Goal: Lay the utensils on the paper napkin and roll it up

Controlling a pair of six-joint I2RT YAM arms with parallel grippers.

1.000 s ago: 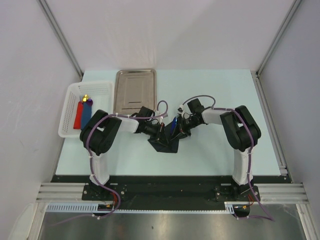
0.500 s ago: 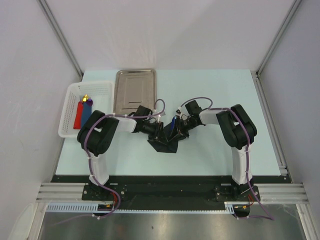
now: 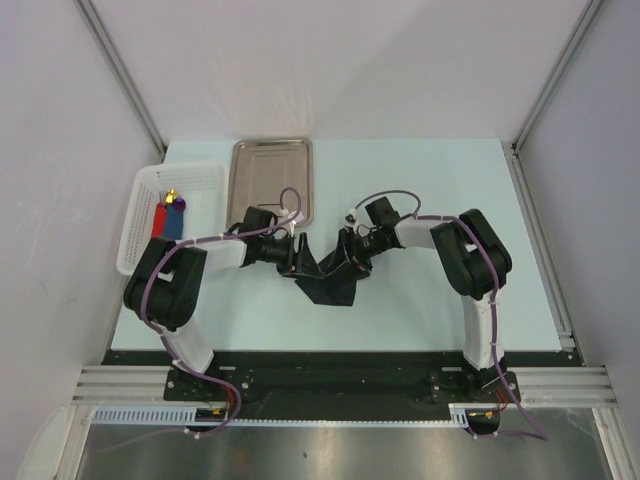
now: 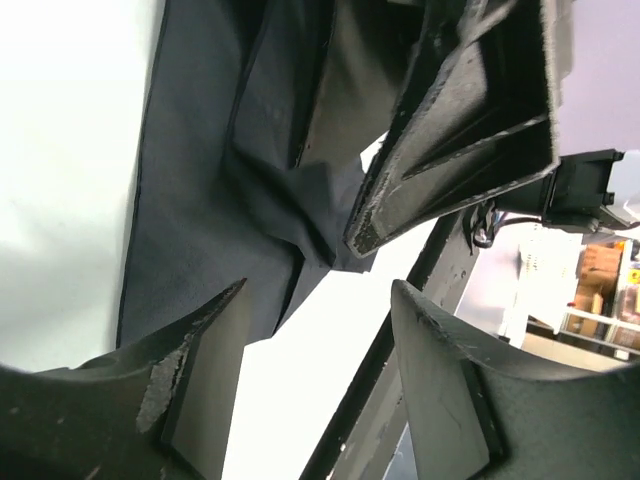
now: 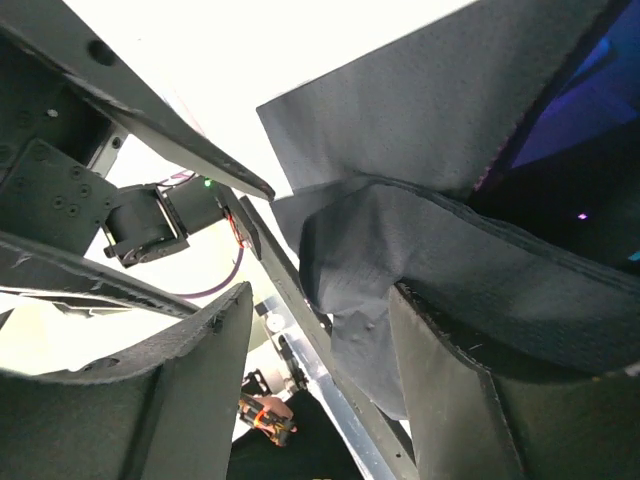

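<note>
The black paper napkin (image 3: 330, 284) lies crumpled and half folded on the table between my two grippers. My left gripper (image 3: 299, 258) is just left of it and stands open with nothing between its fingers; the left wrist view shows the napkin (image 4: 215, 190) ahead of that gripper (image 4: 318, 295). My right gripper (image 3: 343, 257) is at the napkin's right top edge, also open. In the right wrist view a napkin fold (image 5: 400, 250) hangs beside the right finger of that gripper (image 5: 318, 295). A blue utensil (image 5: 575, 110) shows inside the fold. I cannot make out the purple one.
A white basket (image 3: 205, 176) at the back left holds flat red and blue pieces. A steel tray (image 3: 272, 180) lies beside it, just behind the left arm. The table's dark front edge (image 4: 375, 380) runs close below the napkin.
Both grippers have opened and let go of the napkin. The left arm has drawn back to the left. The napkin has slumped onto the table.
</note>
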